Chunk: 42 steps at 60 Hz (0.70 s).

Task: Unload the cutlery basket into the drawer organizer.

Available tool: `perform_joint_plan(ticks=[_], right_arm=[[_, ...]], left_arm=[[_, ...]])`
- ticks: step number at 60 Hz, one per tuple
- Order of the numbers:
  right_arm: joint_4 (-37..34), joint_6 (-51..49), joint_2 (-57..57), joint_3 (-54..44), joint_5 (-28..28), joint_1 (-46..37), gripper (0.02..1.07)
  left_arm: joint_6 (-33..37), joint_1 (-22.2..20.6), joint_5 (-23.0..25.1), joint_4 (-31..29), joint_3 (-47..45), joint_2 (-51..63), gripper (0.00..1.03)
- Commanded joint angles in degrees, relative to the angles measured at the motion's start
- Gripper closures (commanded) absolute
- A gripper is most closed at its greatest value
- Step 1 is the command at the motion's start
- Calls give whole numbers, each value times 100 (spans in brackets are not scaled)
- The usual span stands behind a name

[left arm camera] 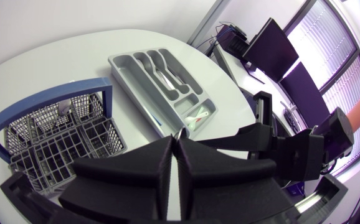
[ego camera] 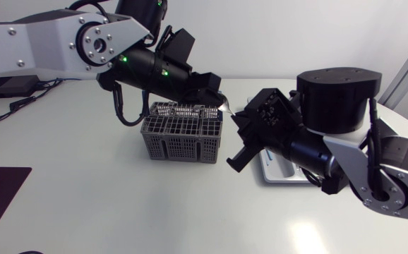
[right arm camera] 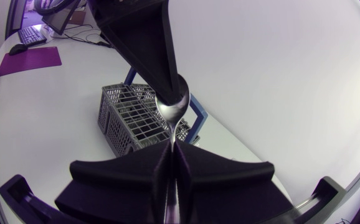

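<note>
Spanning the scene is the white tabletop, with both arms meeting above its middle.

The grey plastic drawer organizer lies at 3 o'clock of the basket. In the head view it is mostly under the right arm. Some cutlery sits in its slots.

The grey mesh cutlery basket with a blue handle stands mid-tabletop.

The polished steel spoon is in the air at 2 o'clock of the basket, clear of both containers. The left pincer is clamped on its bowl end and the right pincer on its handle.

Risks (judgement):
- With two clamps on one spoon, a pull before either lets go could twist it loose.
- If the left pincer releases while the right pincer's hold is weak, the spoon drops to the tabletop or back into the basket.
- The organizer is hidden beneath the right arm, so slot aim is uncertain.

Writing: none legible.
</note>
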Motion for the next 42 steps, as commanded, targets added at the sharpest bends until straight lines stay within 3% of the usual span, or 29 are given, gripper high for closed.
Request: perform_joint_plan(ticks=[1,3,10,15,17,19,42], right_arm=[[117,101,63,63,74,29,101],[117,92,63,46,74,29,101],[73,75,-7,-7,56,29,101],[38,48,-69,-69,13,29,101],[11,31,-95,-86,-14,20,101],[-33,22,-113,-113,-49,11,101],[-402,-198,-711,-622,-506,-296,101]], left_arm=[[-127,-23,66,43,81,105,96],[-127,-14,66,43,90,105,91],[-127,56,66,43,116,-18,62],[-119,118,66,51,134,-132,36],[-110,144,66,87,143,-185,16],[-101,197,66,87,169,-211,4],[-31,1049,216,-45,591,-440,4]])
